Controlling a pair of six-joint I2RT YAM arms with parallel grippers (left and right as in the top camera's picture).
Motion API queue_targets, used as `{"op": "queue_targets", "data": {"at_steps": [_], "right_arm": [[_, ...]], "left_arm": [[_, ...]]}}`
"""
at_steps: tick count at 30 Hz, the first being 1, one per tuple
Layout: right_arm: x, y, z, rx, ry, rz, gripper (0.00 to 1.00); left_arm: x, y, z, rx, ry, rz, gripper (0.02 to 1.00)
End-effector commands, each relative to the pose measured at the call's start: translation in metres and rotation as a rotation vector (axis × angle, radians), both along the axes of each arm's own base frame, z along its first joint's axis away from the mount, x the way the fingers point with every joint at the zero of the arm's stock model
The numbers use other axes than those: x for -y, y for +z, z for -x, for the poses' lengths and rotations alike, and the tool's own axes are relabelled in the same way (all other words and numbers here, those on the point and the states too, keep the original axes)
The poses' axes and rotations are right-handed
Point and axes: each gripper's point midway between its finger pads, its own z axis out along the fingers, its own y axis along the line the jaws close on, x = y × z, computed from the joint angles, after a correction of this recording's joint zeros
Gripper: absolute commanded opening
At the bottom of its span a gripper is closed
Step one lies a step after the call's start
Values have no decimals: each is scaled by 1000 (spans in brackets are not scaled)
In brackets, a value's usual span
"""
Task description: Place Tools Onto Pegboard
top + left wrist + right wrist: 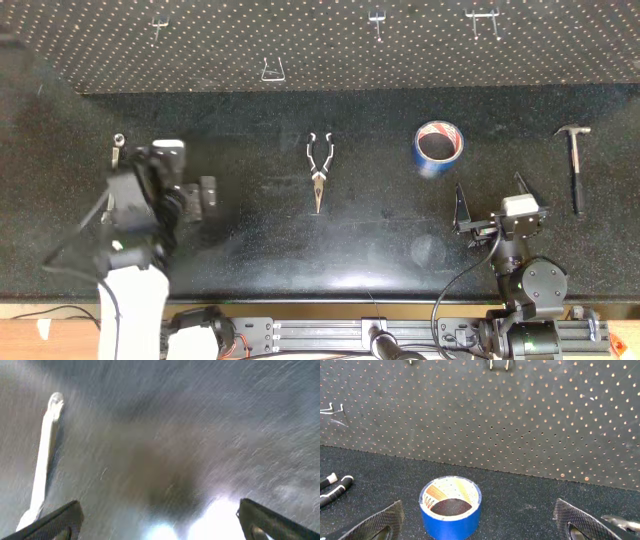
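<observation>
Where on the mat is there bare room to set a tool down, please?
Bare mat lies between the pliers and the tape roll, and between the tape roll and the hammer. It is crowded at the left, where the left claw hangs beside the wrench.

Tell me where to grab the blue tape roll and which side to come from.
Pinch the wall of the tape roll, with one finger down the hollow core and one outside. It lies flat with the core opening upward, so the wall is the only narrow part to close on. Come straight down from above. The right end effector, which is open, is probably the better choice since it is nearest.
</observation>
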Motion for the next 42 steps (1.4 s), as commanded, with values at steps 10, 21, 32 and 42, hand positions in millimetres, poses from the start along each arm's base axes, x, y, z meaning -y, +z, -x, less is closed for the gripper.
{"op": "queue_targets", "data": {"at_steps": [10, 21, 32, 42], "right_arm": [[-1, -1, 0, 0, 1, 10, 976], [-1, -1, 0, 0, 1, 10, 976], [-1, -1, 0, 0, 1, 10, 976], [-1, -1, 0, 0, 1, 10, 976]], "left_arm": [[-176, -15, 68, -319, 231, 10, 993], [-183, -75, -12, -493, 48, 153, 996], [-187, -92, -55, -488, 43, 160, 996], [-175, -109, -66, -515, 24, 174, 996]]}}
